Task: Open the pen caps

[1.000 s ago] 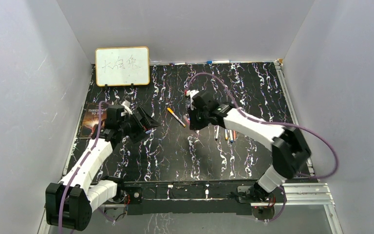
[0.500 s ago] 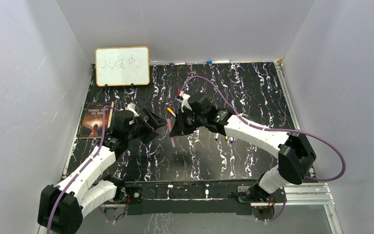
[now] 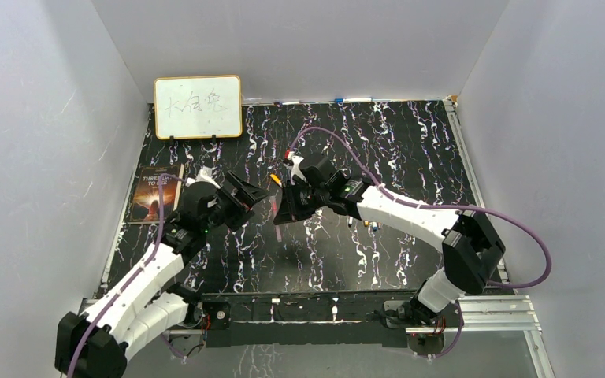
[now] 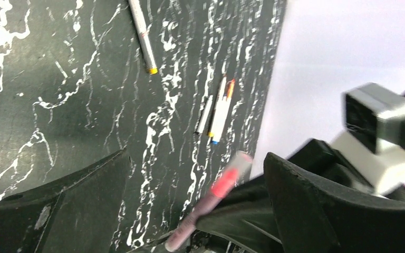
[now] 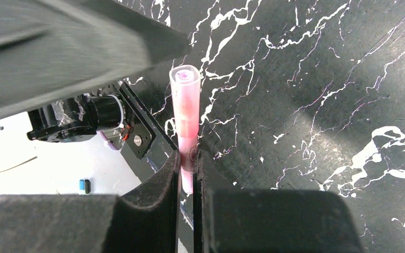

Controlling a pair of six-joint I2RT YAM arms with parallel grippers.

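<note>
The translucent pink plastic pen cap [image 5: 184, 92] is on the free end of a slim pink marker pen [image 5: 189, 143]. It sticks out well past the fingertips of the right gripper [image 5: 188, 156]. That gripper's two black fingers are pressed narrow on the pen's barrel, holding it clear of the table. The left gripper [image 4: 198, 158] stands spread wide, and the capped end lies in the gap between its fingers, nearer one finger than the other. The blur makes it hard to tell whether they touch. Beyond the left fingertips, a thin grey pen with an orange tip [image 4: 142, 37] and a small bundle of white pens [image 4: 216, 113] lie flat on the black white-veined marble-pattern table top [image 4: 58, 105], well apart from both grippers.
</note>
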